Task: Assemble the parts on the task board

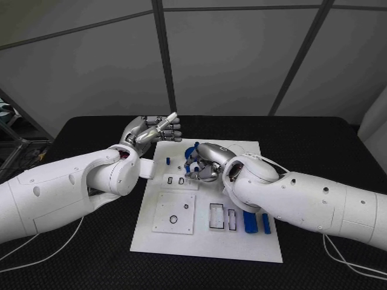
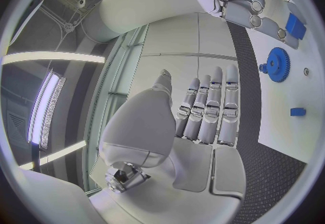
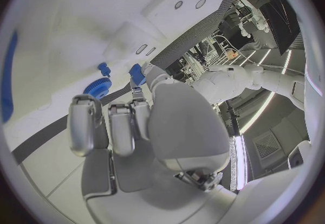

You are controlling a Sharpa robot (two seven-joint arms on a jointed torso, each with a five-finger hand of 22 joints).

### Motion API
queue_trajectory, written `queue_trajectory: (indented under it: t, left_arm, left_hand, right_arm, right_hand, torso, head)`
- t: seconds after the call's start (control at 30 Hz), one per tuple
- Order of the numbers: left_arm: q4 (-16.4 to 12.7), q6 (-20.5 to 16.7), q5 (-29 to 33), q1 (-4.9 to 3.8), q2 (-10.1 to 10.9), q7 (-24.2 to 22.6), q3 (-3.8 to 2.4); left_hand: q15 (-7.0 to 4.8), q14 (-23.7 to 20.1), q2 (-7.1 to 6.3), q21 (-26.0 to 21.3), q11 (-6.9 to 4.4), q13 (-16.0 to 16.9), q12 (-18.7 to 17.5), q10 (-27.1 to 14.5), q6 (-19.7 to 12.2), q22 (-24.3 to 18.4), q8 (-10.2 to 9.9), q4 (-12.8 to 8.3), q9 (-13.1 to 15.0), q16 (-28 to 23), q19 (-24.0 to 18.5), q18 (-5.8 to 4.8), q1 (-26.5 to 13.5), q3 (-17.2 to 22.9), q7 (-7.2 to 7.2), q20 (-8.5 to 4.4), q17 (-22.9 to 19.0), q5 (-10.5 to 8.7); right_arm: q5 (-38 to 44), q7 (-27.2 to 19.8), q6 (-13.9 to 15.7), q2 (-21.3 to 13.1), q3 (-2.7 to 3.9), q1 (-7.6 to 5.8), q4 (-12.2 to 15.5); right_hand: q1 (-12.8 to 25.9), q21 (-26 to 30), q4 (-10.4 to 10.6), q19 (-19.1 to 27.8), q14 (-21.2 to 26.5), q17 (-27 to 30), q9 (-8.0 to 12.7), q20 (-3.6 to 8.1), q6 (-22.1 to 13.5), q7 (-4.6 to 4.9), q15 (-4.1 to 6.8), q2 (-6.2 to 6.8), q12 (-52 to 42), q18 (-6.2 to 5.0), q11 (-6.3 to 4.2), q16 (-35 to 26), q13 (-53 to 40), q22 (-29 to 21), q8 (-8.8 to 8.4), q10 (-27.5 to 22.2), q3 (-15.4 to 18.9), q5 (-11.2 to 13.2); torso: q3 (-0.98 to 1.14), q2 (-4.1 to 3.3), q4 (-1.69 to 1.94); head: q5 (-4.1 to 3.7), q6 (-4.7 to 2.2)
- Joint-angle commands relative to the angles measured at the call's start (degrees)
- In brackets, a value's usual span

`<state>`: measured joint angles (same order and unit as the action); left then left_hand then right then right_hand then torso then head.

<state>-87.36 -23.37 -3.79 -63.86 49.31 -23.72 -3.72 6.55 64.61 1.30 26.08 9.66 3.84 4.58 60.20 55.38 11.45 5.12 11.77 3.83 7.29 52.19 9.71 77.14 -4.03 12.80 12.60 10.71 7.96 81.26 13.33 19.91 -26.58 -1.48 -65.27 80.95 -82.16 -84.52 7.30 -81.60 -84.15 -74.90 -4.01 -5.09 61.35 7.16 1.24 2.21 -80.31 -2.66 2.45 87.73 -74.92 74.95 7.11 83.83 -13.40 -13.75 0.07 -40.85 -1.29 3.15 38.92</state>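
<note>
Head view: right robot hand [image 1: 202, 162] pinches a blue part [image 1: 191, 152] over the task board [image 1: 207, 241] (insertion step, needing alignment); left robot hand [image 1: 152, 129] open, empty.

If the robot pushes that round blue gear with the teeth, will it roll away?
Probably not. The blue gear lies flat on the white task board, so it would likely slide rather than roll. It looks small and stiff, probably light. Its toothed rim should give fingers some purchase. Stood on edge, it could well roll.
</note>
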Motion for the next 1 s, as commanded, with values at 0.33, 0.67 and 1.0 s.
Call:
queue_trajectory:
  t: [0.33, 0.67, 1.0]
  left_arm:
    - [0.0, 0.8, -0.3, -0.08, -0.2, -0.2, -0.04]
    - [0.1, 0.8, -0.3, -0.08, -0.2, -0.2, -0.04]
    - [0.2, 0.9, -0.3, -0.08, -0.1, -0.1, -0.04]
  left_hand:
    - [0.15, 0.0, 0.55, 0.3, -0.02, 0.0, -0.4, 0.6, 0.3, 0.0, -0.4, -0.1, 0.0, -0.2, -0.3, 0.60, 0.1, -0.3, -0.01, 0.04, 0.1, -0.21]
    - [0.15, 0.0, 0.55, 0.3, -0.02, 0.0, -0.4, 0.6, 0.3, 0.0, -0.4, -0.1, 0.0, -0.2, -0.3, 0.60, 0.1, -0.3, -0.01, 0.04, 0.1, -0.21]
    - [0.15, 0.0, 0.55, 0.3, -0.02, 0.0, -0.4, 0.6, 0.3, 0.0, -0.4, -0.1, 0.0, -0.2, -0.3, 0.60, 0.1, -0.3, -0.01, 0.04, 0.1, -0.21]
  right_arm:
    - [3.2, 1.2, -2.9, 0.8, -1.30, 0.60, -0.2]
    - [3.4, 1.3, -3.5, 0.9, -1.45, 0.95, -0.4]
    - [3.4, 1.5, -4.0, 0.9, -1.46, 1.32, -0.7]
  right_hand:
    - [0.2, -0.1, -0.2, 0.2, -4.7, -9.6, -0.1, 0.11, 0.5, -0.03, 0.27, 0.43, 0.3, -0.03, -0.11, 0.0, -5.1, 3.7, 0.12, -0.3, -0.2, -0.4]
    - [0.5, -0.1, -0.1, 0.2, -4.7, -9.6, 0.0, 0.10, 0.4, 0.02, 0.26, 0.63, 0.3, -0.03, -0.08, 0.0, -5.0, 3.7, 0.05, -0.3, -0.2, -0.3]
    - [1.0, 0.0, 0.0, 0.3, -4.6, -9.5, 0.1, 0.06, 0.0, 0.19, 0.17, 0.99, 0.7, -0.07, 0.04, -0.1, -4.7, 3.5, -0.26, -0.6, -0.2, -0.2]
  torso:
    - [-0.01, 0.00, -0.01]
    - [-0.03, -0.03, -0.08]
    - [-0.04, 0.00, 0.00]
  head:
    - [0.30, 0.32]
    - [0.42, 0.54]
    - [0.35, 0.68]
